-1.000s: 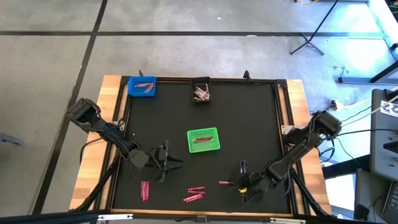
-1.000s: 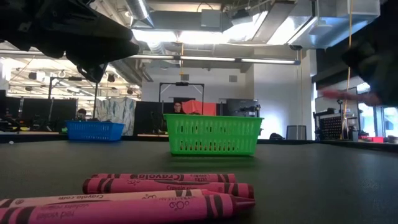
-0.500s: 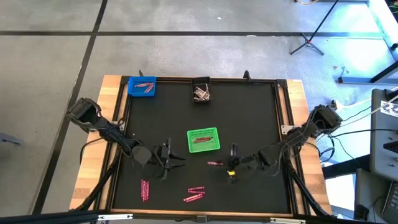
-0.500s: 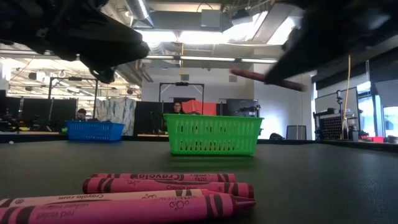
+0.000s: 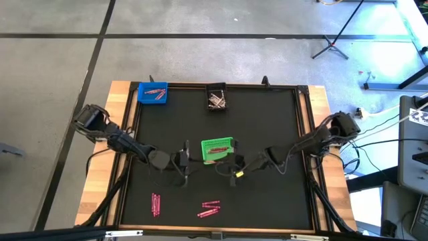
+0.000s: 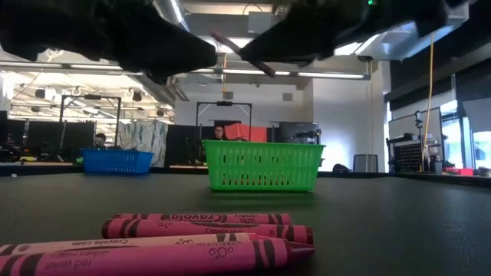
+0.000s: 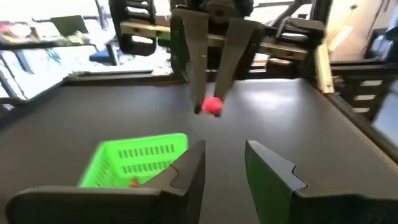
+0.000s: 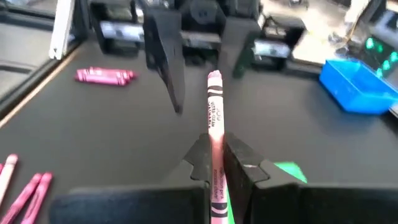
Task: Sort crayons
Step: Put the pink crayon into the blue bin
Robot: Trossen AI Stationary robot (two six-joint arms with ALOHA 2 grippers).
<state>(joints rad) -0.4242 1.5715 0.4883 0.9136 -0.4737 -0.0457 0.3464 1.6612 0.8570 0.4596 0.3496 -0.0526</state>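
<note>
Gripping a pink crayon (image 8: 214, 118), the right gripper (image 5: 232, 167) hangs just beside the green bin (image 5: 218, 150), at its right-hand front corner. Its fingers are clenched on the paper-wrapped stick (printed label facing the wrist camera), which pokes out past the fingertips. The bin is a square plastic basket with slotted walls, and more crayons lie inside it. Opposite, on the bin's other side, the left gripper (image 5: 183, 158) hovers with its dark, blocky fingers spread apart and nothing between them.

On the matte black counter (image 5: 267, 120), near its front edge, loose crayons lie in two small clusters: a group of three to the left and a fanned bunch (image 5: 208, 209) near the middle. Their wrappers show pink with darker printing in the low view. At the far edge sit a blue bin (image 5: 153, 93) holding pinkish sticks and a black bin (image 5: 216, 98) holding pale ones.
</note>
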